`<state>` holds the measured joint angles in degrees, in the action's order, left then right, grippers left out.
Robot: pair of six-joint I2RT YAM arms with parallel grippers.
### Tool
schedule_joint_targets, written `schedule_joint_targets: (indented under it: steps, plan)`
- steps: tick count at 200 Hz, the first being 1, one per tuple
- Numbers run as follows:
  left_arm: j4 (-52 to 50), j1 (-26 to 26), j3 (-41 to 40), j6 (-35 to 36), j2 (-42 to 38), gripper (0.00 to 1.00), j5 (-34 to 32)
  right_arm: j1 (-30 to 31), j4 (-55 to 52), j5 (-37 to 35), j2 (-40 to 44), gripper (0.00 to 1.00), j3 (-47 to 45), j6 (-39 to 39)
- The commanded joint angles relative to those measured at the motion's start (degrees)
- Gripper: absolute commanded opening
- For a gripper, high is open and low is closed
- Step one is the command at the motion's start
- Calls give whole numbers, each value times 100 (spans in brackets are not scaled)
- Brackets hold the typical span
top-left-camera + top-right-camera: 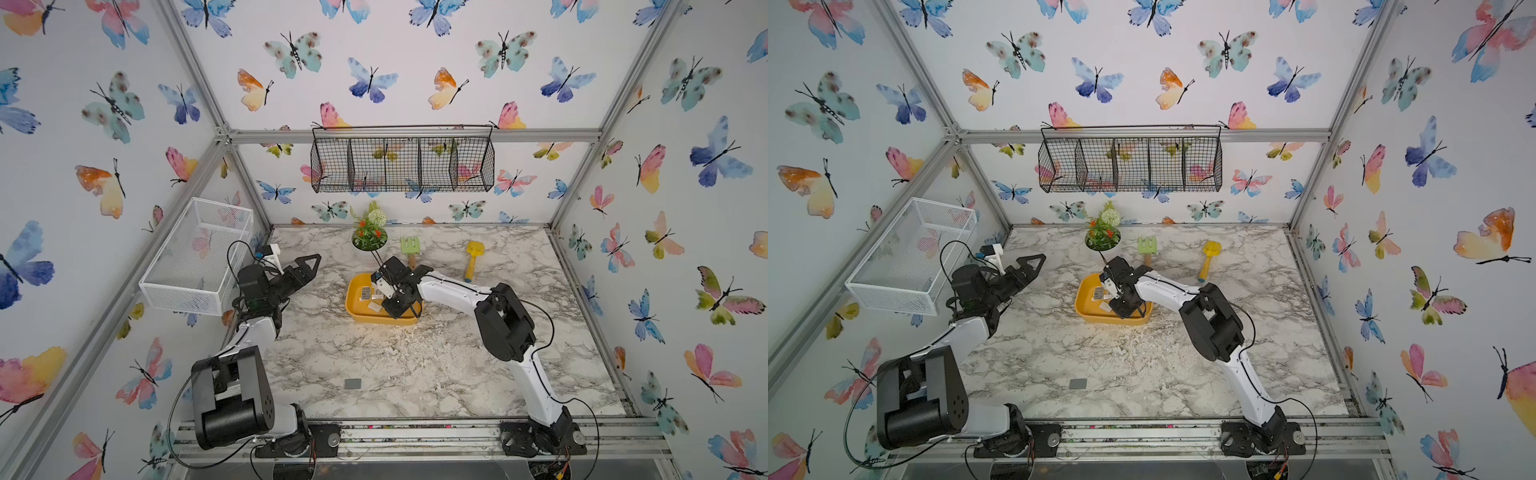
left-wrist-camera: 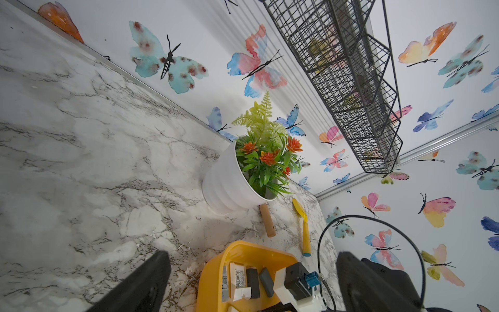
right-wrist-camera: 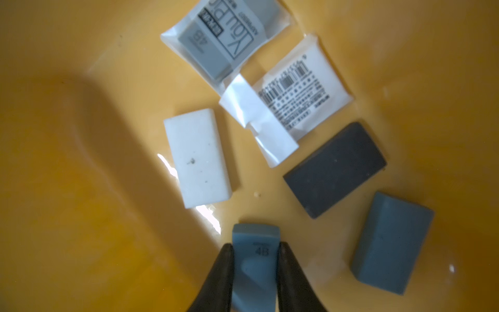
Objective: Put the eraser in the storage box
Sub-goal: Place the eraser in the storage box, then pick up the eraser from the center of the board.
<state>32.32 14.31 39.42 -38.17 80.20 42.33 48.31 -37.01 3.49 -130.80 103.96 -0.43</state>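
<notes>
The storage box point(image 1: 356, 316) point(image 1: 1084, 312) point(image 2: 216, 267) point(image 3: 81, 189), a shallow yellow tub, stands mid-table. My right gripper point(image 3: 255, 246) reaches down into it, opening around a blue-grey eraser point(image 3: 255, 235) marked 4B, with both fingers against its sides. On the box floor lie a white eraser point(image 3: 198, 158), a dark grey one point(image 3: 334, 168), another blue-grey one point(image 3: 391, 243) and two wrapped ones point(image 3: 302, 89). My left gripper point(image 1: 305, 274) point(image 1: 1030, 270) point(image 2: 252, 255) hangs open and holds nothing, left of the box, near the white mesh basket. A small flat grey piece point(image 1: 352, 383) point(image 1: 1077, 383) lies near the table's front edge.
A white pot of artificial flowers point(image 1: 369, 237) point(image 2: 229, 186) stands behind the box, with a green toy rake point(image 1: 410, 246) and a yellow toy shovel point(image 1: 473, 257) to its right. The white mesh basket point(image 1: 195, 257) hangs on the left wall. A black wire basket point(image 1: 401, 164) hangs on the back wall.
</notes>
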Motion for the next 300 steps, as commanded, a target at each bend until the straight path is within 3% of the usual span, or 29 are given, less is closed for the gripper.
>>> schedule_joint_targets:
  steps: [1,31,123,154,192,219,300]
  plan:
    - [108,27,101,-6,16,98,127,-24,-68,64,90,37,34,26]
    - [108,27,110,-5,44,98,136,-18,-103,90,122,51,118,4]
    - [108,28,119,-28,14,98,147,-10,-84,242,1356,72,259,-134]
    - [108,35,137,-37,4,98,119,260,154,330,2076,77,-654,-408]
    - [30,61,206,-51,2,98,57,1280,703,342,2912,81,-1853,-717]
    - [-36,74,222,-62,-43,98,30,1685,709,565,2810,83,-2067,-696]
    - [-142,99,207,-40,-80,98,7,2467,1368,114,1787,85,-2152,-556]
